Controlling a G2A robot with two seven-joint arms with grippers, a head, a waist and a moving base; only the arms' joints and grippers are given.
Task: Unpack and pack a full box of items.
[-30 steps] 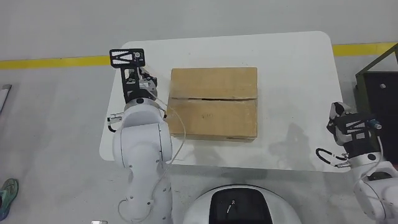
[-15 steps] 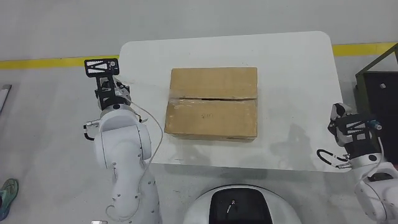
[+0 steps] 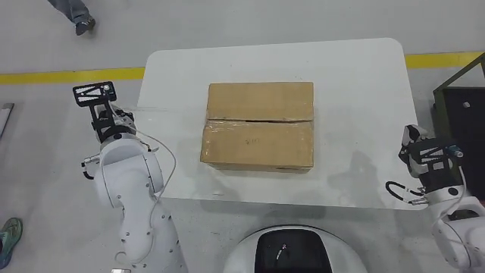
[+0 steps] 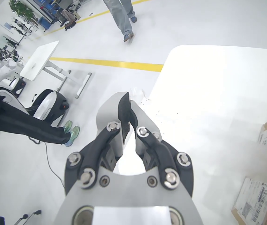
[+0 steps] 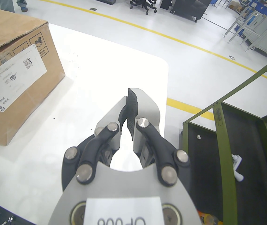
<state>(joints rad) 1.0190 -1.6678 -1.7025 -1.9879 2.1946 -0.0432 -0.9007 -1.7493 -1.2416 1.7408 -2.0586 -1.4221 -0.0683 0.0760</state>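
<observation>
Sitting in the middle of one white table (image 3: pixel 364 68) is one closed cardboard box (image 3: pixel 259 125). Two grippers have jaws together: left gripper (image 4: pixel 127 97) beyond the left edge, right gripper (image 5: pixel 130 95) at the right edge. One yellow line (image 3: pixel 45 76) crosses the floor (image 3: pixel 227 7)

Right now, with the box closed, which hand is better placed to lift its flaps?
Right, probably. The right hand is over the table, shut and empty, with the box nearby. The left hand is out past the table's edge, over the floor.

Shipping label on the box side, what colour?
The label is white with black print, on the brown cardboard box; clearest in the right wrist view.
</observation>
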